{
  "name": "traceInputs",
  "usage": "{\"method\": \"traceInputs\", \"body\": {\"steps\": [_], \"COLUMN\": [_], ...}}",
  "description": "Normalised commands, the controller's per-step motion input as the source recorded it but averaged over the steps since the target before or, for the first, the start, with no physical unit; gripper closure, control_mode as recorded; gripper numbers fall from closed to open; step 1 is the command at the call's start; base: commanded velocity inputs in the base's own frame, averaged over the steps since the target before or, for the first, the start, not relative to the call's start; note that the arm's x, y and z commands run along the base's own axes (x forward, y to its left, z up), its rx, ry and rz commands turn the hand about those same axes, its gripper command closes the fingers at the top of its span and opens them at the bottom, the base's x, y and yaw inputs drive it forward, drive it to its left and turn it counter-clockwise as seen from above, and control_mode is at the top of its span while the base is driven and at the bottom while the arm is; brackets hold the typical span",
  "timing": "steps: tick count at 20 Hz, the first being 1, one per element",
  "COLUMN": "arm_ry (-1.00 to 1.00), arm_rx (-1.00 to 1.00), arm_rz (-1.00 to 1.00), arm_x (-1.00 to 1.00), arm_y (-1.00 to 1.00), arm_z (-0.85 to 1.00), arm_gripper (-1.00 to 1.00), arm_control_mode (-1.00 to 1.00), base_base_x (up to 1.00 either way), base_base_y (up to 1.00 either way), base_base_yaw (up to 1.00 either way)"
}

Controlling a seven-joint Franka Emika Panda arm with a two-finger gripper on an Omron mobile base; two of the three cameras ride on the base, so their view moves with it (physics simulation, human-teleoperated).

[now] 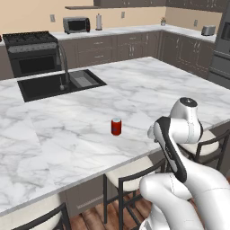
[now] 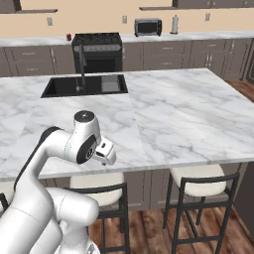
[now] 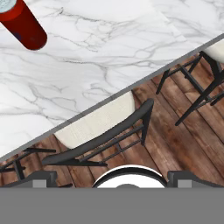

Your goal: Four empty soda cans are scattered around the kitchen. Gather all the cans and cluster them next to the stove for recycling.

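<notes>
**Ana:** Marble worktop (image 1: 67,134) is stretching across the island, dark cabinets and beige walls sitting behind it. How are the jaws standing?

**Ben:** They are standing wide, gripping nothing. The gripper (image 3: 112,177) is hanging at the island's near edge, looking down over the rim at a stool (image 3: 100,131) and the plank floor (image 3: 175,140).

**Ana:** And the nearest can?

**Ben:** One red soda can (image 1: 116,126) is standing upright on the worktop, well apart from the jaws. In the hand view it is sitting at eleven o'clock (image 3: 22,24), cut by the frame's corner.

**Ana:** What are you worrying about?

**Ben:** The can is looking light and narrow. If the jaws are coming in off-centre or low, one finger could be nudging it over, and it might be rolling off the edge. The reach is also crossing the worktop rim, so the wrist could be clipping it.

**Ana:** And the stove?

**Ben:** The stove (image 1: 31,51) is sitting at the back wall, beyond the sink (image 1: 58,83), far from this can. Carrying it there is needing the base to drive.

**Ana:** Counts?

**Ben:** I am counting one can near us, possibly another small red thing (image 2: 69,37) left of the stove, too small to tell. One stove, one sink, three stools (image 2: 198,186) in the right base view.
</notes>
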Motion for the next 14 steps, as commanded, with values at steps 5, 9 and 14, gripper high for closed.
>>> {"method": "traceInputs", "body": {"steps": [5,9,14], "arm_ry": [0.02,0.00,0.01], "arm_rx": [-0.06,-0.18,-0.13], "arm_rz": [0.03,0.17,0.14], "arm_x": [0.08,0.18,0.54], "arm_y": [0.32,0.69,0.40], "arm_z": [0.04,0.20,0.20], "arm_gripper": [-1.00,-1.00,-1.00], "arm_control_mode": [-1.00,-1.00,-1.00], "base_base_x": [0.20,0.00,0.00], "base_base_y": [0.48,0.00,0.00], "base_base_yaw": [0.03,0.00,0.00]}}
